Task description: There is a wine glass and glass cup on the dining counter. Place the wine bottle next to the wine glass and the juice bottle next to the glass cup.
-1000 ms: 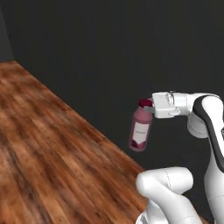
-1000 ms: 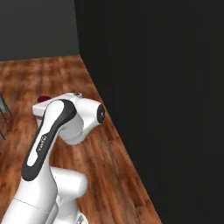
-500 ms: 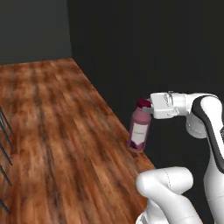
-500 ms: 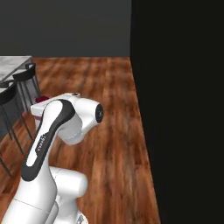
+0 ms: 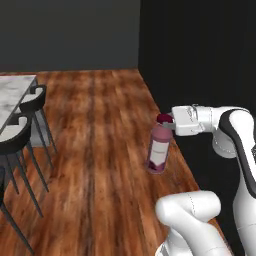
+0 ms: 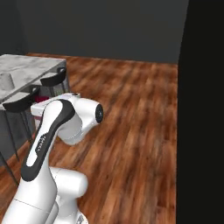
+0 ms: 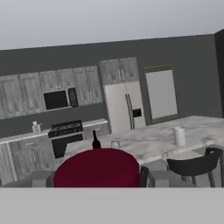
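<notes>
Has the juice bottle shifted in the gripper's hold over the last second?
No. In the left base view the juice bottle hangs at the same spot under the gripper, same tilt; the floor and stools shifted because the base turned.

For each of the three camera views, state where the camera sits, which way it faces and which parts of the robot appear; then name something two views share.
Left base view: behind the arm's left, facing the wood floor; arm, gripper holding the juice bottle.
Right base view: behind the right, facing the dining counter; arm in front.
Hand view: on the hand, facing the counter, glass cup, wine bottle.
Shared: counter, stools.
</notes>
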You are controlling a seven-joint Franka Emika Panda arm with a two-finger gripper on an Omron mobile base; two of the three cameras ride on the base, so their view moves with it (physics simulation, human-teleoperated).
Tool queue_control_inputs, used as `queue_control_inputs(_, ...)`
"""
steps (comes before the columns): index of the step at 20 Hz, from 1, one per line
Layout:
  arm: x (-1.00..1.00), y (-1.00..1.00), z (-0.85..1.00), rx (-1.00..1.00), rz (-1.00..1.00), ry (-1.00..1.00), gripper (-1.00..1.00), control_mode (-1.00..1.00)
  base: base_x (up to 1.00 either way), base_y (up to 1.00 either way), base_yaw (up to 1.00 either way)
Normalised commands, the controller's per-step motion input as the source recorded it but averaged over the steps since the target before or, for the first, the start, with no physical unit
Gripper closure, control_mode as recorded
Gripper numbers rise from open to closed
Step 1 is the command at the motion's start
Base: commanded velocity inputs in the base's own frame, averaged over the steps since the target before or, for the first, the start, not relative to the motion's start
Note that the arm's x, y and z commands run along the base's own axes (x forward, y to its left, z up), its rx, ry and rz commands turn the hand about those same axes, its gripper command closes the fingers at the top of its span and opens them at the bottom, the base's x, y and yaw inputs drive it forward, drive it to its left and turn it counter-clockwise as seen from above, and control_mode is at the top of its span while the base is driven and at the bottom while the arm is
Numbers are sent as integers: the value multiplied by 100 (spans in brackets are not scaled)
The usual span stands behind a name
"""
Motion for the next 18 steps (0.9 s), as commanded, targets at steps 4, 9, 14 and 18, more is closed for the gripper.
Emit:
queue_control_inputs(4, 0, 0, 0, 0, 0, 0, 100, 100, 100, -31, 48)
queue_control_inputs(9, 0, 0, 0, 0, 0, 0, 100, 100, 100, -34, 49)
queue_control_inputs(14, 0, 0, 0, 0, 0, 0, 100, 100, 100, -42, 51)
queue_control_inputs(18, 0, 0, 0, 0, 0, 0, 100, 100, 99, -44, 54)
